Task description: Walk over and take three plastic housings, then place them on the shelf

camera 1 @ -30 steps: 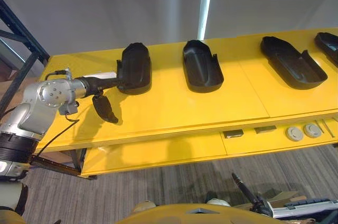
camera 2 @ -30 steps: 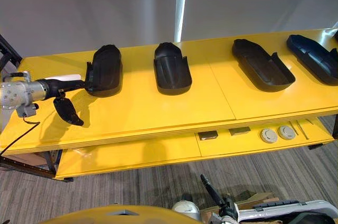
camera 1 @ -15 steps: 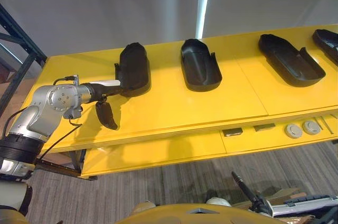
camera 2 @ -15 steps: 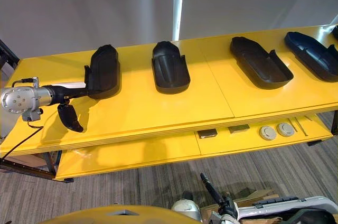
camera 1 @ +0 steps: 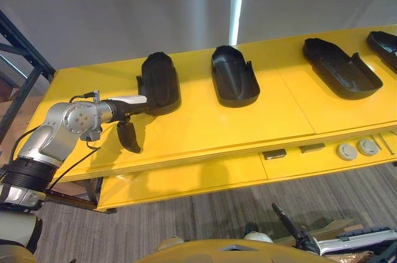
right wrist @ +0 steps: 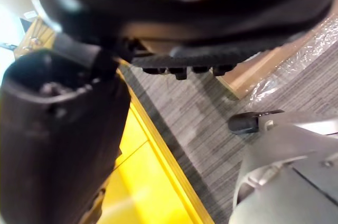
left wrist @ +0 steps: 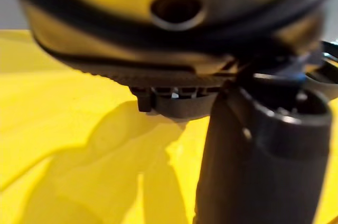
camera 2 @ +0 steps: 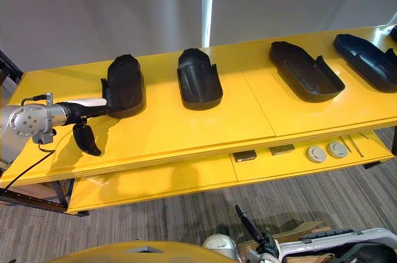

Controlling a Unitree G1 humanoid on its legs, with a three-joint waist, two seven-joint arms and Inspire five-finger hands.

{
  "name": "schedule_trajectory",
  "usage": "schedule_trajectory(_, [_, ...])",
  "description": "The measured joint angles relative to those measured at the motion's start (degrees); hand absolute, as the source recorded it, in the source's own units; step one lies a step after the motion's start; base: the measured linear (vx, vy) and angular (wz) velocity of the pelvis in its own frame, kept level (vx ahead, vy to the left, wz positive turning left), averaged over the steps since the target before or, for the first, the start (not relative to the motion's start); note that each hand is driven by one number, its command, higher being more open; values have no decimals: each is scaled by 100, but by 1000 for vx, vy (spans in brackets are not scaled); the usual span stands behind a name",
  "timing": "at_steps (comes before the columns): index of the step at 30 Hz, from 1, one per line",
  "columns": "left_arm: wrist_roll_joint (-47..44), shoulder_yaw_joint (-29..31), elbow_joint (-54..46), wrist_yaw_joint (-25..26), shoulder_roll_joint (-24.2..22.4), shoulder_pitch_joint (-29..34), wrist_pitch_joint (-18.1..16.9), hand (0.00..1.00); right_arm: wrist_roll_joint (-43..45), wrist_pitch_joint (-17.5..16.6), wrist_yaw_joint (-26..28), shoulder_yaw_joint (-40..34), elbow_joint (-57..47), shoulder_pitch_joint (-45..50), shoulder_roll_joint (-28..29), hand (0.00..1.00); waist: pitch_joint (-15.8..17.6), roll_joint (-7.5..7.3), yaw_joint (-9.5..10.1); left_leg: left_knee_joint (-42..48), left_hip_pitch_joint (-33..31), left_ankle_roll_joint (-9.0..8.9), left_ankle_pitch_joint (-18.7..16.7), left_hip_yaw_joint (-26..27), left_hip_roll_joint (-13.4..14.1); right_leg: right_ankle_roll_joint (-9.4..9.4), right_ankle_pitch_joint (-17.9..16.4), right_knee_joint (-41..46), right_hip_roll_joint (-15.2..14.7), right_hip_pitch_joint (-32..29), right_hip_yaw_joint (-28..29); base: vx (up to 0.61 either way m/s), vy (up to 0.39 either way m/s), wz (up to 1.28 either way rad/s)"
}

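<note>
Your left hand (camera 1: 130, 106) meets the leftmost plastic housing's (camera 1: 160, 82) near end; its grip can't be told. The housing runs front-to-back on the desk (camera 1: 211, 128), rounded end away.

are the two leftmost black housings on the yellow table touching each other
Apart: the left eye view shows bare yellow table between the leftmost housing and the second housing.

Left eye view: placed high on the head and aimed steeply down at the yellow table (camera 1: 236, 126) from some way back.
Right eye view: placed just beside the left eye and aimed alike.
Shared by both eyes: the table top, the black housings (camera 1: 234, 77), the grey carpet (camera 2: 186, 213).
Left wrist view: held very near the table top, directed along the left hand (left wrist: 264, 155).
Right wrist view: held low, directed along the right hand (right wrist: 58, 145) at the carpet and the table's edge.
</note>
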Motion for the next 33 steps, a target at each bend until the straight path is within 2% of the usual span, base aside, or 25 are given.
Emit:
schedule_trajectory(4, [205,1,238,160,-27,1,-229,100,0,31,1,0,-1,-1,-5,100,-1,-2,9,75,1,-9,-63,16,34,0,0,0,13,31,5,-37,13,-3])
schedule_trajectory(8, [606,70,662,622,-137,32,-625,100,-1,120,18,0,0,12,-8,100,-2,-3,27,74,5,-9,-63,11,38,1,0,0,16,43,4,-18,7,0])
schedule_trajectory(12, [651,156,873,861,-139,80,-899,100,0,121,85,5,0,4,-53,100,0,1,32,65,48,-9,-63,14,38,1,0,-1,14,70,-11,-26,8,-1])
schedule_trajectory(20, [670,248,1088,1267,-140,281,-1260,100,1,127,120,90,-1,9,-124,100,-17,31,25,-57,169,1,-9,32,13,4,-3,-3,2,124,-24,-30,6,-1])
schedule_trajectory(26, [798,271,1081,1411,-139,311,-1457,100,1,130,123,143,-1,3,-160,100,-18,31,23,-246,233,-4,98,5,-40,7,-4,-4,-13,123,-87,-6,-3,2])
schedule_trajectory(33, [869,290,964,1301,-135,325,-1604,100,0,130,124,183,0,6,-166,100,-19,31,23,-390,304,-4,177,10,-66,7,-3,-4,-10,122,-92,-3,-1,-1])
